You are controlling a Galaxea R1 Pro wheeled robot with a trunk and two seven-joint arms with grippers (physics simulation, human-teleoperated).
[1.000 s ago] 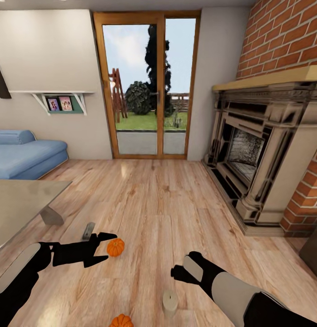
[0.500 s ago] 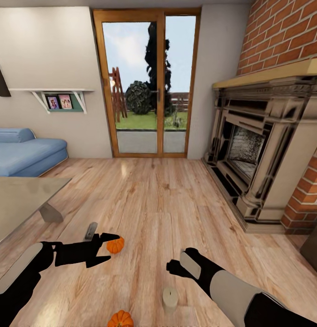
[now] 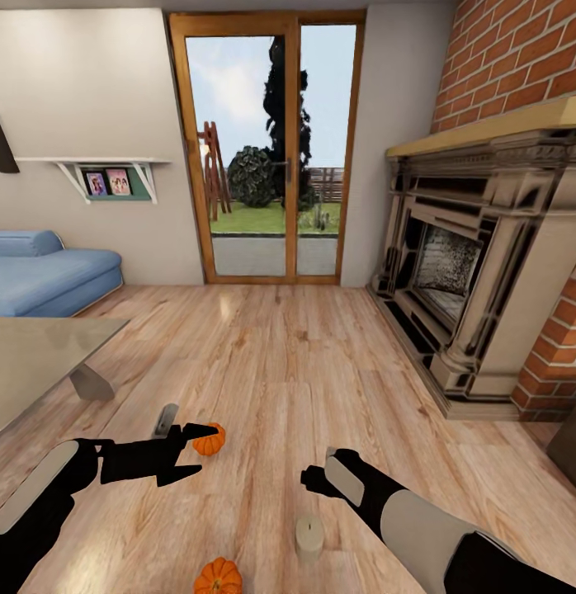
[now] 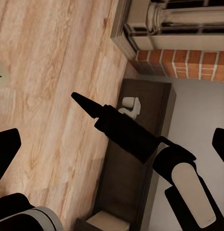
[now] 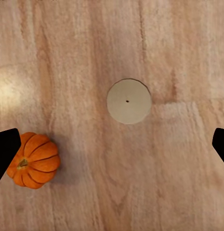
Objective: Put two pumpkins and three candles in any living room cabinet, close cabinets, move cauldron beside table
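Home living rm: sofa (image 3: 49,276), brick fireplace (image 3: 478,272), plank floor (image 3: 296,363).

Light wood-plank floor (image 3: 288,363) ahead of me, glazed wooden patio door (image 3: 267,157) onto a daylit garden, pale wall with a small photo shelf (image 3: 106,180), blue sofa (image 3: 44,276) to my left, ornate cream fireplace (image 3: 478,272) in red brick (image 3: 519,62) to my right.
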